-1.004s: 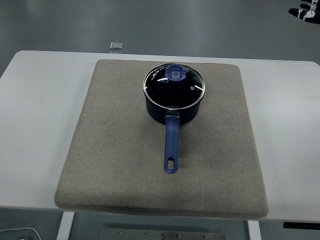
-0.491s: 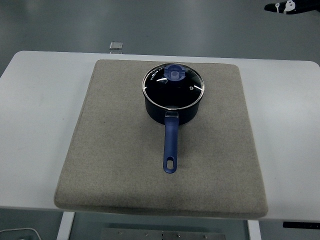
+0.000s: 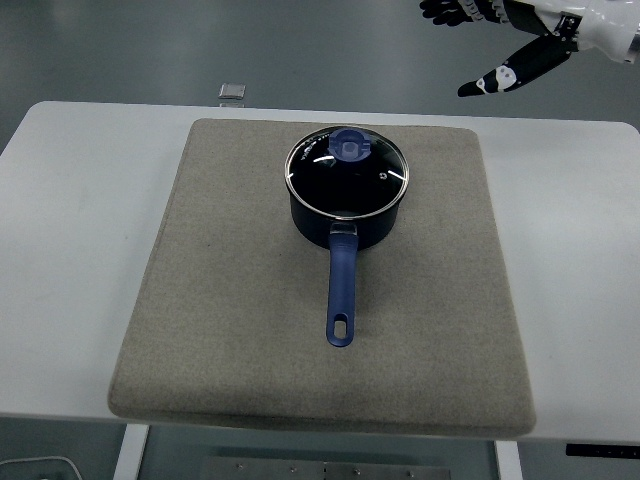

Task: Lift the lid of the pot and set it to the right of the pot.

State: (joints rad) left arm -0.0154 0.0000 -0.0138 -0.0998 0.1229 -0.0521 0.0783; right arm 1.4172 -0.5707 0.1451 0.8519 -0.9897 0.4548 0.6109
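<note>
Sitting under everything is the white surface (image 3: 70,250), which fills most of the head view, its near edge running along the bottom. On top of it lies a big square grey-beige mat (image 3: 230,330), kind of felt-looking, covering the middle and reaching almost to the near edge.

Next down in size is the pot (image 3: 345,225), a dark blue saucepan standing upright on the far half of the mat, a bit right of the mat's centre line. Its long blue handle (image 3: 342,295) points straight toward the near edge and has a hanging hole at the tip. The mat to the right of the pot is bare.

The pot lid (image 3: 348,177) is on the pot, seated flat. It's glass with a metal rim, you can see dark inside through it, and it has a round blue knob (image 3: 351,146) that sits toward the far side of the lid.

The right hand (image 3: 490,30) is up in the top right corner, out past the far edge of the surface and well apart from the pot. Fingers are spread and loose, thumb sticking out toward the lower left, holding nothing.

Tiniest thing: a little clear square object (image 3: 232,91) beyond the far edge of the surface, top left of the mat. Can't tell what it is.
</note>
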